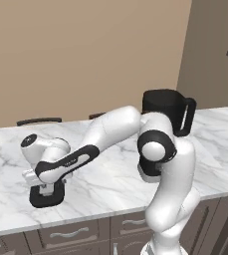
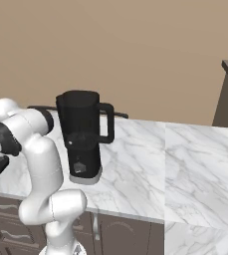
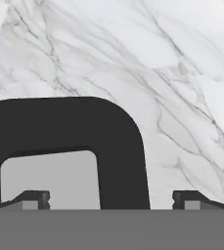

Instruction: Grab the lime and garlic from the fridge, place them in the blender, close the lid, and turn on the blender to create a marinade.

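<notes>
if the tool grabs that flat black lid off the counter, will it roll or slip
The lid lies flat on the marble counter, so rolling seems unlikely. It looks thin and rigid, probably light. Its smooth surface might slide between the open tool's fingers.

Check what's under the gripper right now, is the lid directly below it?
Yes. The open gripper hangs just over the black lid, which lies flat on the marble counter; its grey centre sits by one fingertip. The counter beneath the lid is covered.
</notes>
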You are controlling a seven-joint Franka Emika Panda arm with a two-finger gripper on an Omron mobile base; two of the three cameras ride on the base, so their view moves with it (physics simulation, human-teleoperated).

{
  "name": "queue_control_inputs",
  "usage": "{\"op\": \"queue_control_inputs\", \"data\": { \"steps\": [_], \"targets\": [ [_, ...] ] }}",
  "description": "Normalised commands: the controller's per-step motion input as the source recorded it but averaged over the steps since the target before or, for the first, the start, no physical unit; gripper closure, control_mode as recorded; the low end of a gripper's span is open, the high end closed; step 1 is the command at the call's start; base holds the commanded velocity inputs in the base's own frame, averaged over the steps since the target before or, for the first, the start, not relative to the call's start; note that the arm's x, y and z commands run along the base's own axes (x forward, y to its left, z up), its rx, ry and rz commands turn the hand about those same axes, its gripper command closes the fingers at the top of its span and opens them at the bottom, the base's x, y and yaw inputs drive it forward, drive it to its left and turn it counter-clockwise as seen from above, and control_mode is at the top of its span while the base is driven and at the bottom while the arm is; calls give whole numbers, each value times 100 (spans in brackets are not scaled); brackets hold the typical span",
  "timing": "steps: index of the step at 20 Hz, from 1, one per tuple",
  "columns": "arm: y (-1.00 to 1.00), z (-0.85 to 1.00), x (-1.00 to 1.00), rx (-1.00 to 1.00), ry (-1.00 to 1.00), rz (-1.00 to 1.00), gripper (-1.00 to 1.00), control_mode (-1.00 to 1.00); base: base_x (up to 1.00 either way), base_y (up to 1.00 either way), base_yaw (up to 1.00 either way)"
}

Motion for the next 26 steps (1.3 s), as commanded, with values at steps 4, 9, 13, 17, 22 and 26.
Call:
{"op": "queue_control_inputs", "data": {
  "steps": [4,9,13,17,22,26],
  "targets": [
    [46,-5,57,2,-1,-6,-100,-100,0,0,0],
    [37,0,19,0,0,-4,-100,-100,0,0,0],
    [16,-7,-2,-2,3,0,-100,-100,0,0,0],
    [11,-13,-11,-1,4,0,-100,-100,0,0,0],
    [0,-18,-20,0,0,0,-100,-100,0,0,0],
    [-5,-16,-46,0,0,0,-100,-100,0,0,0]
  ]
}}
